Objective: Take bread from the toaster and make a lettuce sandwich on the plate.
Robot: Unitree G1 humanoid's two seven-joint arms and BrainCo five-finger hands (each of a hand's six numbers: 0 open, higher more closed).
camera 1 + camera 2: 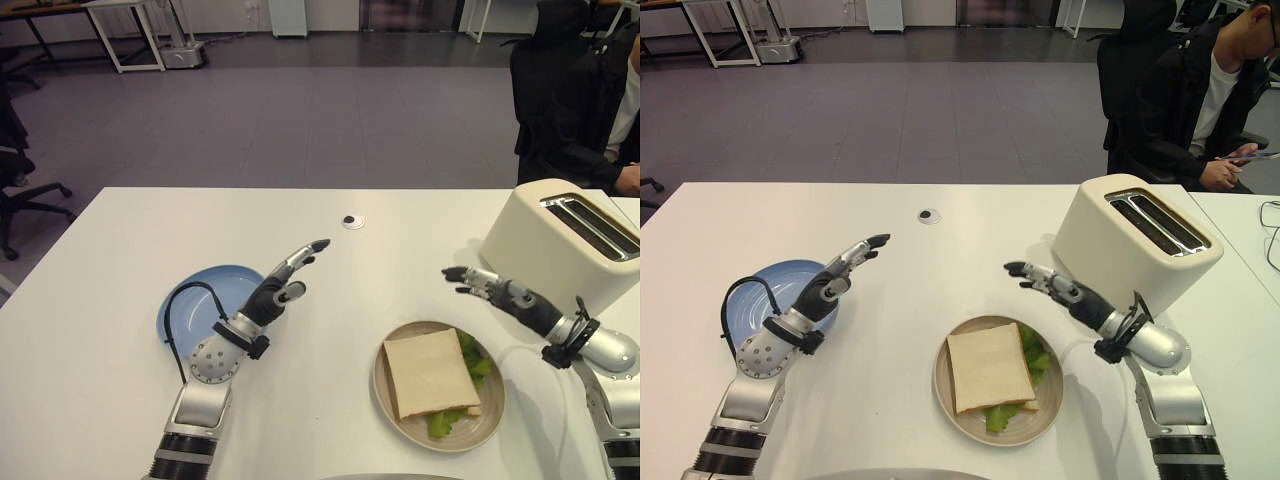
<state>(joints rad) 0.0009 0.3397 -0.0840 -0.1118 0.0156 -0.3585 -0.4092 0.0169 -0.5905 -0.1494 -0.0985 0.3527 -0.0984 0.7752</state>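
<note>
A beige plate [392, 408] sits near the table's front edge. On it lies a sandwich: a white bread slice [430, 372] on top, green lettuce [474, 366] poking out at the right and bottom. The cream toaster [545, 243] stands at the right, tilted, and I see no bread in its dark slots [592, 226]. My right hand [492, 288] hovers open between the toaster and the plate, fingers stretched to the left. My left hand [283, 285] is open above the table left of the plate, fingers pointing up and right, holding nothing.
A blue plate [190, 294] lies under my left wrist, with a black cable [180, 315] looping over it. A small round black-and-white disc [351, 221] sits farther back on the white table [120, 250]. A white cord [1072, 350] runs by the beige plate's right side.
</note>
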